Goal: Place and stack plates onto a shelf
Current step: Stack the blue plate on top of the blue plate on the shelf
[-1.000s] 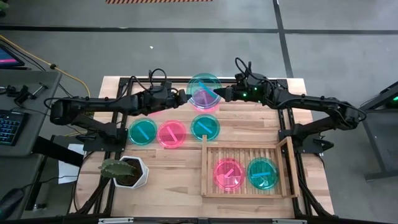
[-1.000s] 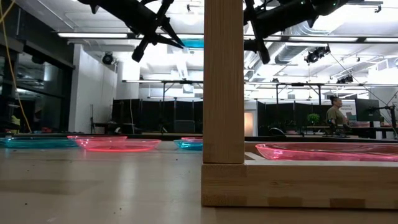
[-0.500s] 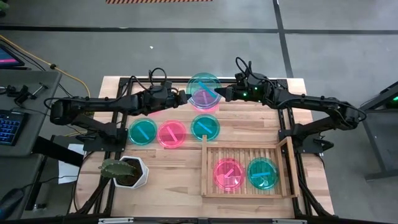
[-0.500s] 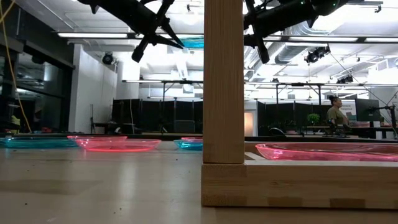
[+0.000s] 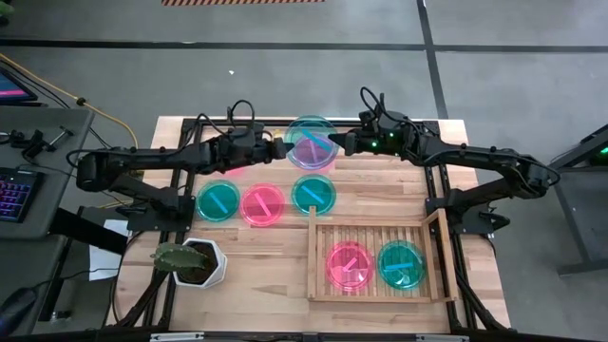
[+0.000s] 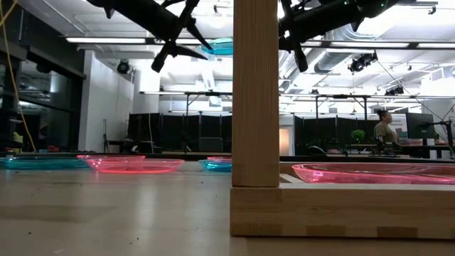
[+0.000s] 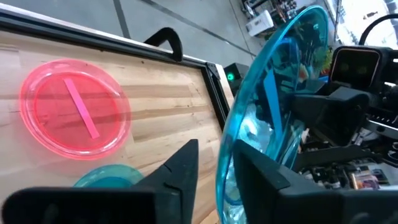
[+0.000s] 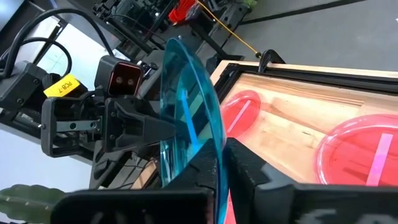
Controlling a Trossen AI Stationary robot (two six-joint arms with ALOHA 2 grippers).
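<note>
A teal plate (image 5: 312, 142) is hanging above the desk (image 5: 266, 247) at upper centre; the right gripper (image 5: 334, 142) is pinching its rim, the left gripper (image 5: 281, 149) jaws spreading apart beside it.

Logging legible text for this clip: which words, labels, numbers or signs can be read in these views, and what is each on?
Yellow tag on the left arm's wrist in the right wrist view: dark printing, reads "PCB-7".
Monitor at the high view's left edge: lit, nothing readable.
Keyboard beside it: key legends too small.
Teal plate, shelf: no markings visible.
</note>
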